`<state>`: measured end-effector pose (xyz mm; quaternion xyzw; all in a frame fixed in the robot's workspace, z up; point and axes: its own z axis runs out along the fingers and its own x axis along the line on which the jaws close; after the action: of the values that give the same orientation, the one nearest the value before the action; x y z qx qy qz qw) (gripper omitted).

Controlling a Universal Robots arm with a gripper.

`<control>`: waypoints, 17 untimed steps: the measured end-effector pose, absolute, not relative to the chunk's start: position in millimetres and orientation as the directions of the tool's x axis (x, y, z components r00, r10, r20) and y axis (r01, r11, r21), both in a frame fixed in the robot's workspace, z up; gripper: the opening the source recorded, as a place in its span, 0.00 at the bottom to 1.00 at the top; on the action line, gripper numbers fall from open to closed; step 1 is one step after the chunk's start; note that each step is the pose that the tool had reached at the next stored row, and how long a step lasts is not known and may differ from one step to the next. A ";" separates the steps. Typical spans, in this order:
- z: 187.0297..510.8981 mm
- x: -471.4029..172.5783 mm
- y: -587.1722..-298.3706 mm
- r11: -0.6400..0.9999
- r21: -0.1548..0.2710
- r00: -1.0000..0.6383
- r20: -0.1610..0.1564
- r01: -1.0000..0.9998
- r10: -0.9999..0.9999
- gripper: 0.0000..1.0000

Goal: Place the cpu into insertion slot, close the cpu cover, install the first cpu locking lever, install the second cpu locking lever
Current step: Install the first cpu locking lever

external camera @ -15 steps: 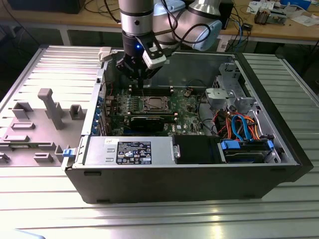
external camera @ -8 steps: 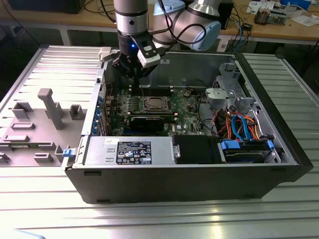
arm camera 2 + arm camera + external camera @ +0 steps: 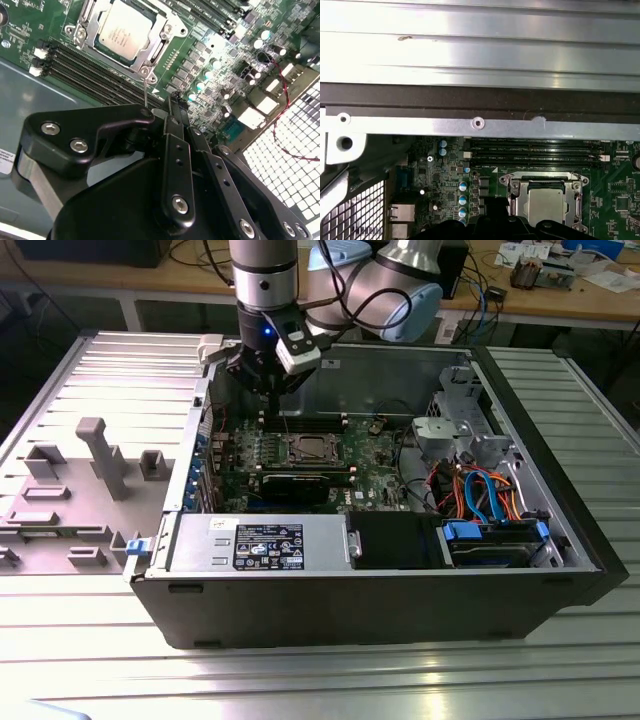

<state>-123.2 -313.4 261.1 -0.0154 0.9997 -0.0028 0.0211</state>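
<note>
While the tool (image 3: 268, 390) hovers nearby, cpu (image 3: 125, 28) sits socketed.

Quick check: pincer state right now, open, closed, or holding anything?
Pincer: closed, holding nothing visible, above the board beside the cpu.

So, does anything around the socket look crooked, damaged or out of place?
Nothing stands out. The cpu lies flat and square in the slot, with the cover down around it. The gripper is beside it, empty.
</note>
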 end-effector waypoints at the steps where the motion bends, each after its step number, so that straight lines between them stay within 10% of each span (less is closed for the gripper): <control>1: 260.7 -123.4 -312.4 1.000 -0.006 -0.999 -0.042 -0.031 -0.031 0.11; 17: 260.0 -125.3 -309.6 0.999 -0.006 -0.999 -0.042 -0.031 -0.032 0.11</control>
<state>-125.3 -309.6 260.0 -0.0158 0.9997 -0.0028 0.0210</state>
